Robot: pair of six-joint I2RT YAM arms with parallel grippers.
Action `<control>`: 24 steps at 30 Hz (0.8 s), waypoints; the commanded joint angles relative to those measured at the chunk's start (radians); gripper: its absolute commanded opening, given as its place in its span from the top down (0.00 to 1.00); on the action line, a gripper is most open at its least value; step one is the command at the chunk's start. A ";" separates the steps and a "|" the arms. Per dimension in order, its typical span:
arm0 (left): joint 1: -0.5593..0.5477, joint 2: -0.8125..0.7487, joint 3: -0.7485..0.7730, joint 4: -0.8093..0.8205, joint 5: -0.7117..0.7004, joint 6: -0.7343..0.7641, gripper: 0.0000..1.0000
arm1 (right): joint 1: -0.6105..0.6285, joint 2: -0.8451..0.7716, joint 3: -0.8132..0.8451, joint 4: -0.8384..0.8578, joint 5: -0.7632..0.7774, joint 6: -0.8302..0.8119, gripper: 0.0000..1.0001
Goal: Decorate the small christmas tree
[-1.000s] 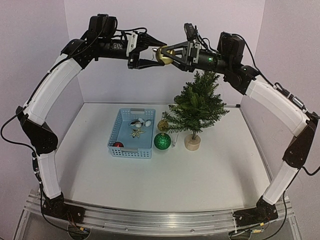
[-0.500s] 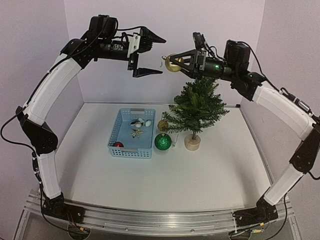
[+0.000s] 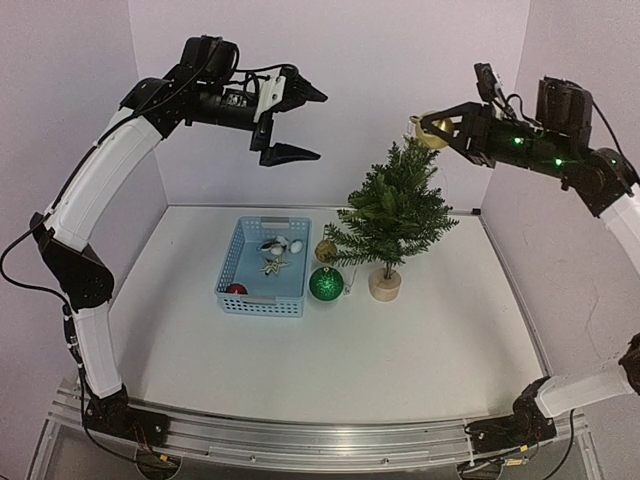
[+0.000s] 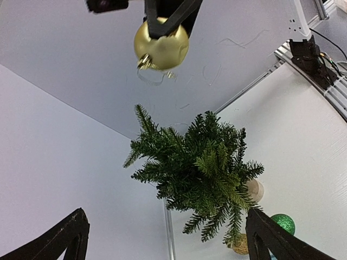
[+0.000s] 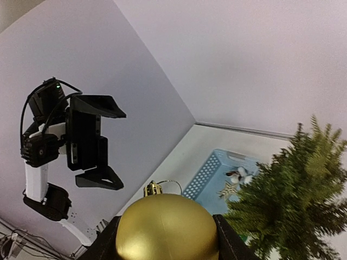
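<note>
Nearest, ahead of the small christmas tree (image 3: 390, 215) and to its left, a green bauble (image 3: 324, 283) lies on the table (image 3: 400, 350). It sits just beside the blue basket (image 3: 258, 303), which holds a red bauble (image 3: 236, 290) and some pale pieces too small to identify. A glittery gold ornament (image 3: 326, 250) lies under the tree's lowest left branches.

The tree stands upright on its wooden base (image 3: 385, 283), right of the basket. No ornament is seen hanging on it.

High above and just right of the treetop, the right gripper (image 3: 425, 128) is clamped on a gold bauble (image 3: 434, 132). The grip is across the ball's body. The hanging loop (image 5: 162, 184) is free and points left, over the treetop.

Well left of the treetop, at similar height, the left gripper (image 3: 321, 126) has its jaws spread wide and holds nothing.

Risks, as judged:
- The ball is smooth and could slip out, fall and roll off.
- The loop faces left, so it may miss a branch tip unless the wrist turns.
- The tree looks light, so a downward push on its crown could topple it onto the ornaments beside it.
</note>
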 commanded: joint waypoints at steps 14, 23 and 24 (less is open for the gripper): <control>0.013 -0.077 -0.237 0.072 -0.127 -0.198 0.01 | -0.170 -0.196 -0.274 -0.383 0.222 -0.051 0.70; 0.014 -0.068 -0.281 0.098 -0.120 -0.206 0.01 | -0.302 -0.086 -0.192 -0.382 0.086 -0.128 0.74; 0.013 -0.067 -0.284 0.099 -0.121 -0.205 0.01 | -0.315 -0.077 -0.193 -0.382 0.072 -0.131 0.74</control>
